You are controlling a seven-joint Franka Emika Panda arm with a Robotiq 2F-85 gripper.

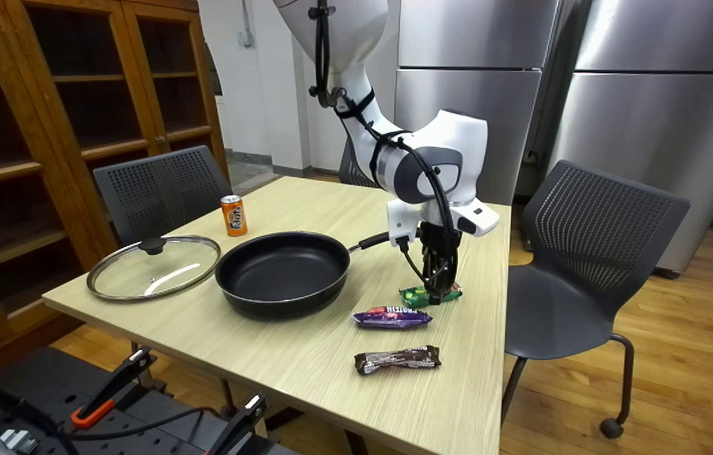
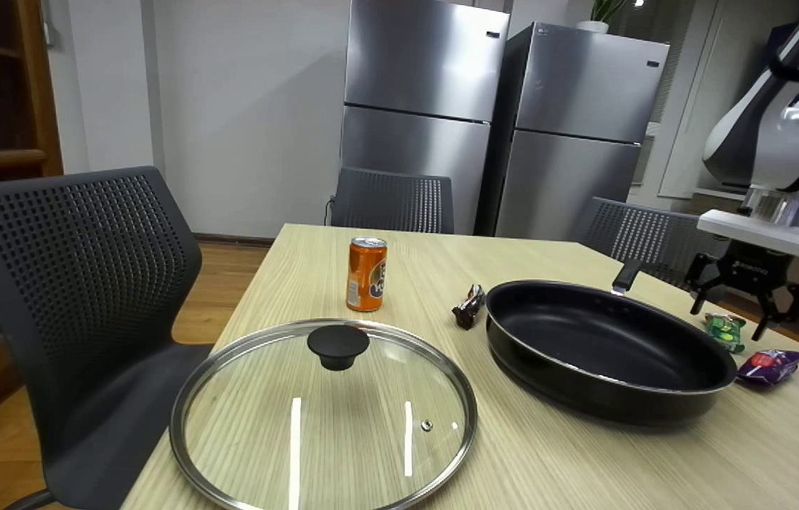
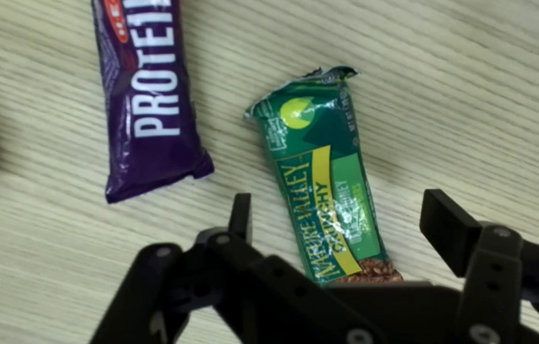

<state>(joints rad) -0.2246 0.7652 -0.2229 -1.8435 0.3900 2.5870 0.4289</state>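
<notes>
In the wrist view my gripper (image 3: 343, 222) stands open, its black fingers spread either side of a green Nature Valley bar (image 3: 327, 191). Neither finger touches the wrapper; the bar's near end is hidden behind the gripper body. An exterior view has the gripper (image 2: 727, 320) pointing down just over the green bar (image 2: 725, 331). Whether the tips reach the table cannot be told. Beside it lies a purple protein bar (image 3: 150, 105), left of the green one in the wrist view. A brown bar (image 1: 397, 359) lies farther along the same row, partly cut off in the wrist view.
A black frying pan (image 1: 284, 268) sits on the wooden table (image 1: 331, 354), its handle (image 1: 374, 241) reaching toward the arm. A glass lid (image 2: 321, 418) with a black knob and an orange Fanta can (image 2: 366, 275) stand beyond it. Chairs (image 1: 584, 265) surround the table.
</notes>
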